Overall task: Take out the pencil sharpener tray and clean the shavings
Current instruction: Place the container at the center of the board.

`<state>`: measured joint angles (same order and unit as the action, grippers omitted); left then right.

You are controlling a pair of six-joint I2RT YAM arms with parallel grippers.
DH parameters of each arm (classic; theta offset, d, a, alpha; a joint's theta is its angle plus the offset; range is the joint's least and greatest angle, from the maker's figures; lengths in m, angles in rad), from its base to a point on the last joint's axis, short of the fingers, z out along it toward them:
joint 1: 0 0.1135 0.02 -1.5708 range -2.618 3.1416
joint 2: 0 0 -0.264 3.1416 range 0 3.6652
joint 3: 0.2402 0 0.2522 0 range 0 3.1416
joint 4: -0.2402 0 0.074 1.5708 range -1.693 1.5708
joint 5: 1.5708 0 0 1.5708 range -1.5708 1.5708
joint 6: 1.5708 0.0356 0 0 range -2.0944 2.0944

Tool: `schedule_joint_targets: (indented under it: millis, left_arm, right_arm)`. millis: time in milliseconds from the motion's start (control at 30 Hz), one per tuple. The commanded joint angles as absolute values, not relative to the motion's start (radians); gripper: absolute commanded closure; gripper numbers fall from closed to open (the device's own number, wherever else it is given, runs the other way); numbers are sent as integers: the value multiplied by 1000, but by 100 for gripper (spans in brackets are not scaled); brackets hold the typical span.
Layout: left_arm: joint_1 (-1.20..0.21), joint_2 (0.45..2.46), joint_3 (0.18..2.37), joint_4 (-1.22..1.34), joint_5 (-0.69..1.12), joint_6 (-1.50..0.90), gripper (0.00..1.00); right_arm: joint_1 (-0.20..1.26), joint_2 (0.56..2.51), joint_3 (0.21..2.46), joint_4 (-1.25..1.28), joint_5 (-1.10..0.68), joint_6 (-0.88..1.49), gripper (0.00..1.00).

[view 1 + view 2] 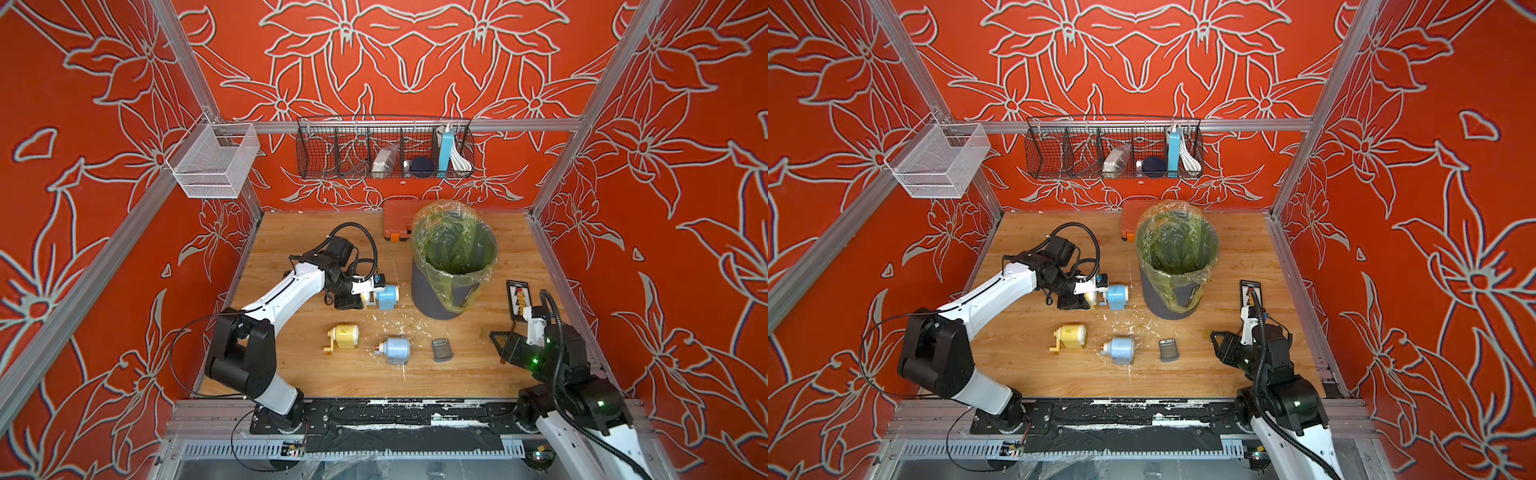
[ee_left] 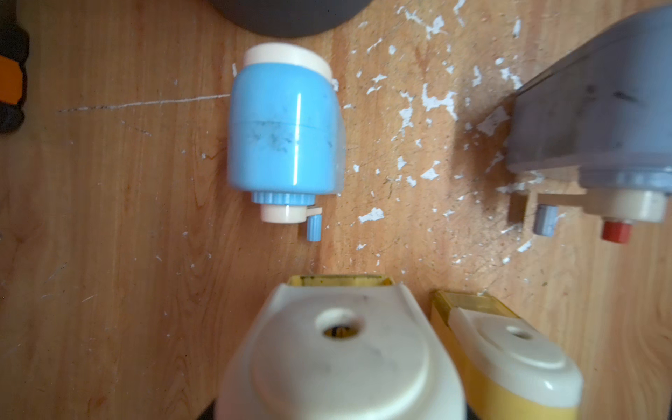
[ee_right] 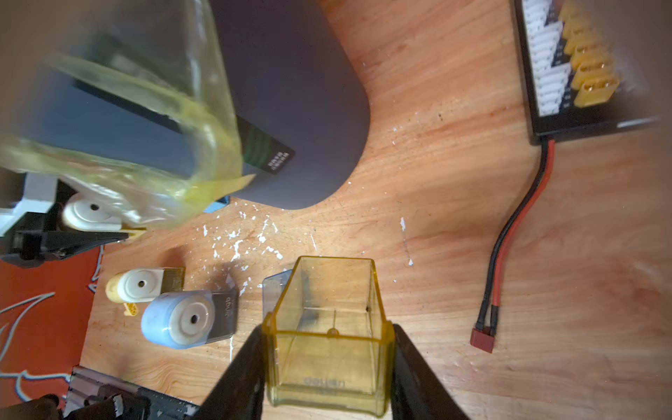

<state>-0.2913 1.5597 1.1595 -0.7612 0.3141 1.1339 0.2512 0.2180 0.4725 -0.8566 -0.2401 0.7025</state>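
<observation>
Right wrist view is showing the right hand [image 3: 329, 329] clamping a clear yellow tray [image 3: 327, 363] between its two fingers, the tray's open side facing the camera. White worn patches are scattered on the tabletop [image 3: 454, 218] among the sharpeners, near the grey bin [image 3: 291, 91]. The left hand [image 1: 366, 298] is gripping a cream sharpener [image 2: 338, 363], its jaws closed on the body, and a blue sharpener [image 2: 287, 131] is sitting just beyond that hand, near the bin.
</observation>
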Motion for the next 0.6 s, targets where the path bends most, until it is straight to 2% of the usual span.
schedule_joint_targets:
  millis: [0,100,233,567]
  left_arm:
    - [-271,1573,1135,-681,284,1107,100]
    - [-255,1602,1110,-655,276,1107,100]
    - [-255,1648,1115,-663,287,1093,100]
    - [-242,1694,1117,-634,255,1079,100]
  right_arm:
    - [248,142,392,-755,-176,768,100]
    - [256,71,302,-681,-150,813,100]
    - [312,93,223,-583,-93,788,100]
    - [836,367,108,-317,377,848,100]
